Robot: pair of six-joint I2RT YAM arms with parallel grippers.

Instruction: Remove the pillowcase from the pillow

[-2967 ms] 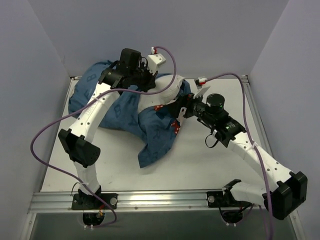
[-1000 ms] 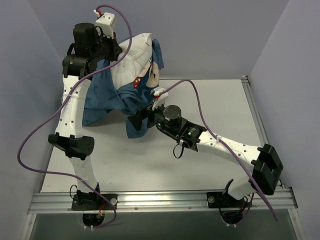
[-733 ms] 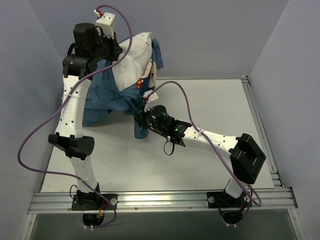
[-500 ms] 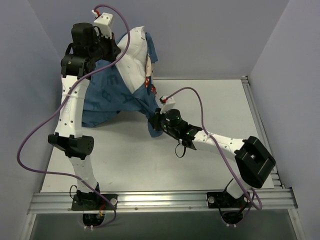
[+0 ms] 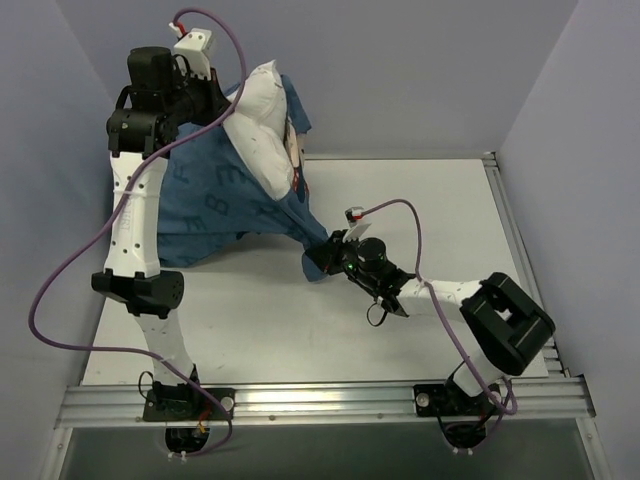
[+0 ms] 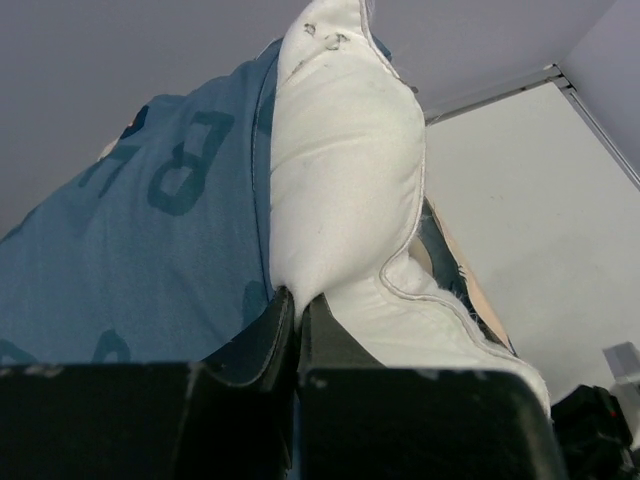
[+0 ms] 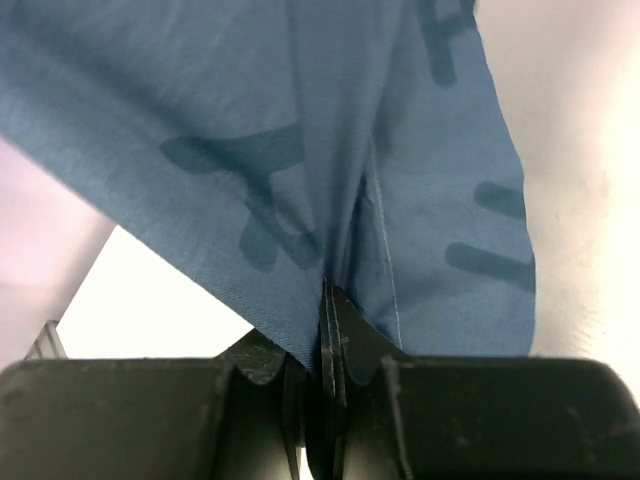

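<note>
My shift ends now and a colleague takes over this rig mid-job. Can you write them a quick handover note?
Left gripper: shut on the bare white end of the pillow, held high at the back left.
Right gripper: shut on a fold of the pillowcase, low over the table.
Done: one pillow end is out, cloth stretched between the arms.
Left: draw the pillowcase off the rest.

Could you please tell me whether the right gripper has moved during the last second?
Yes. The right gripper, shut on the dark blue printed cloth pillowcase, has shifted rightward and toward the metal base rail.
</note>
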